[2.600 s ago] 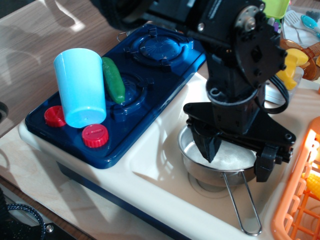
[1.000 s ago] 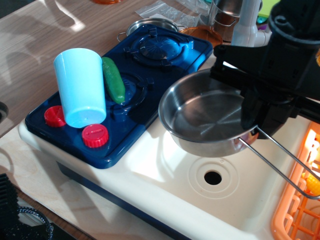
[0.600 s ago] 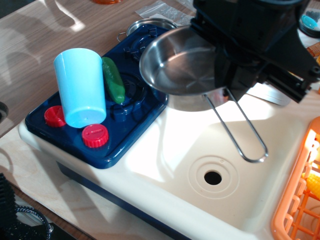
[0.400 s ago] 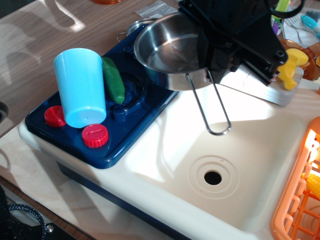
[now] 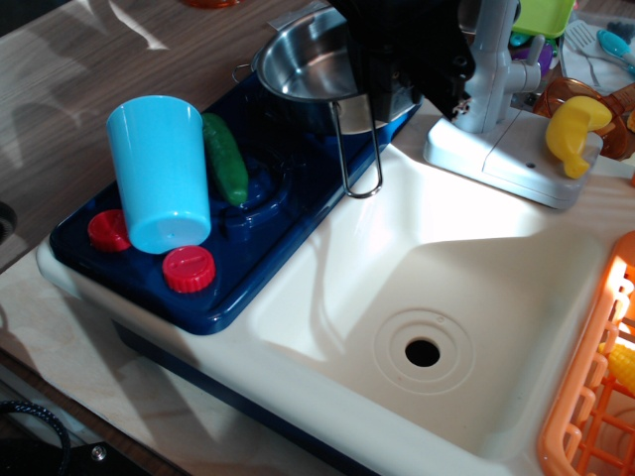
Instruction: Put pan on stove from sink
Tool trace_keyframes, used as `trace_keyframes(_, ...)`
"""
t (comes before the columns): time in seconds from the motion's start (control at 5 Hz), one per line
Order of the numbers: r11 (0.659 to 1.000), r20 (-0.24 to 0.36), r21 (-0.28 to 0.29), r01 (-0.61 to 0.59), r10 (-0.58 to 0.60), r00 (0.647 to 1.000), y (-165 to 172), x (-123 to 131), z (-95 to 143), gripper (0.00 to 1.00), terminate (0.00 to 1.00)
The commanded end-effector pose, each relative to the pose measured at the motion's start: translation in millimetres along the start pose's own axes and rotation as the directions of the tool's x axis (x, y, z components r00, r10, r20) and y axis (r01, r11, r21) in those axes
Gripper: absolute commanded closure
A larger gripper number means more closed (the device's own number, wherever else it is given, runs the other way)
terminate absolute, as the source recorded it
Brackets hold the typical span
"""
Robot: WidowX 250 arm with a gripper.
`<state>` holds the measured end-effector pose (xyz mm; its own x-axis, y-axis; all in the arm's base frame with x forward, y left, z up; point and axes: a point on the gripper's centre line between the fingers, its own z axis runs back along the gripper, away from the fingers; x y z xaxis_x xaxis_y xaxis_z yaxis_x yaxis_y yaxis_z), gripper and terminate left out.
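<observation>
The small shiny round stainless-steel pan (image 5: 310, 61) w/ a long thin wire-loop handle sits over the far end of the dark blue glossy plastic stove (image 5: 213, 253), above the far burner; whether its base touches the burner or hangs just above can't be told, since the far burner is hidden under it. The wire handle runs from the pan's near rim toward the viewer, its loop end reaching past the stove's edge over the rim of the cream-white plastic sink (image 5: 466, 288). The black robot gripper (image 5: 397, 50) is at the pan's right side, partly cut by the top edge; it appears clamped on the pan's rim near the handle root, but the fingers are hidden in the dark bulk, so how far open they are can't be told for sure. The sink basin shows only its round drain hole, well apart from the pan. On the stove, nearer than the pan, a light blue plastic cup (image 5: 159, 174) rests, w/ a green toy cucumber (image 5: 225, 159) leaning just beside it on the near burner. Two red knobs (image 5: 188, 268) sit at the stove's near end. Right of the pan stands a grey-white toy tap (image 5: 496, 99), a yellow curved toy (image 5: 575, 134) beside it, and an orange rack (image 5: 590, 397) at the sink's far right.
</observation>
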<state>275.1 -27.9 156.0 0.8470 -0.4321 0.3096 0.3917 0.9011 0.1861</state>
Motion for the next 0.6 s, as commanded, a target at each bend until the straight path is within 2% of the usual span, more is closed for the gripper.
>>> trace_keyframes(0.0, 0.999, 0.068, -0.04, 0.007, -0.004, 0.998, 21.2, -7.4, -14.4, 0.0, 0.0)
trace_keyframes(0.2, 0.999, 0.068, -0.04, 0.007, -0.004, 0.998, 21.2, -7.4, -14.4, 0.0, 0.0)
trace_keyframes(0.4, 0.999, 0.068, -0.04, 0.007, -0.004, 0.998, 21.2, -7.4, -14.4, 0.0, 1.0)
